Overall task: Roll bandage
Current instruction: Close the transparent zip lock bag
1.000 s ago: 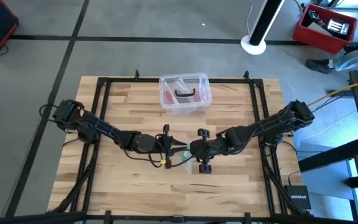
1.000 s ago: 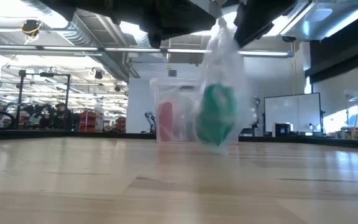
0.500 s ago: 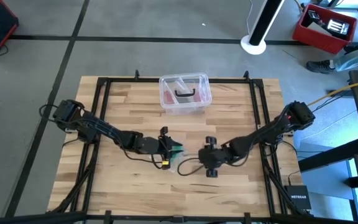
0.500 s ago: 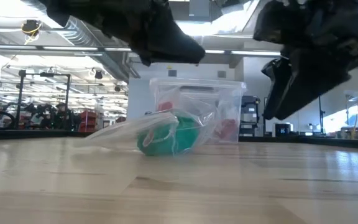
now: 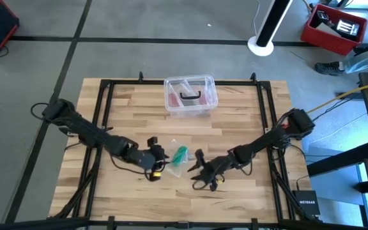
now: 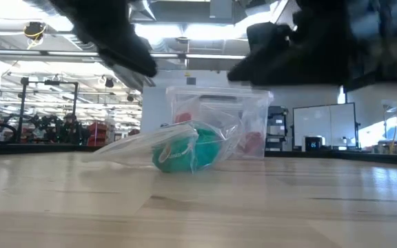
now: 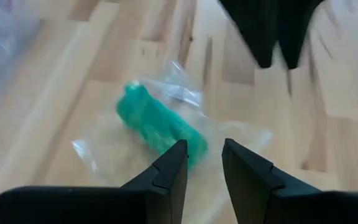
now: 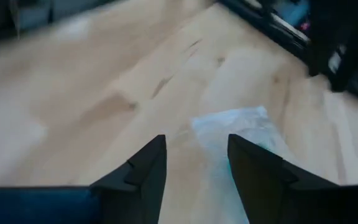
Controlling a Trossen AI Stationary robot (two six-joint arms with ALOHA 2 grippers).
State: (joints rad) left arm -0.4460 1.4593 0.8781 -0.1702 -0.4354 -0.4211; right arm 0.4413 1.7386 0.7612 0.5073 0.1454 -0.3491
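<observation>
Bagged bandage (image 5: 180, 154) lies between the left gripper (image 5: 159, 155) and right gripper (image 5: 197, 167), both parted and empty

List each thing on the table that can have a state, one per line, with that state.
bandage: rolled, inside a clear bag, lying on the table.
clear bag: lying flat, released.
clear plastic box: upright at the far edge.
left gripper: open, empty.
right gripper: open, empty.
</observation>
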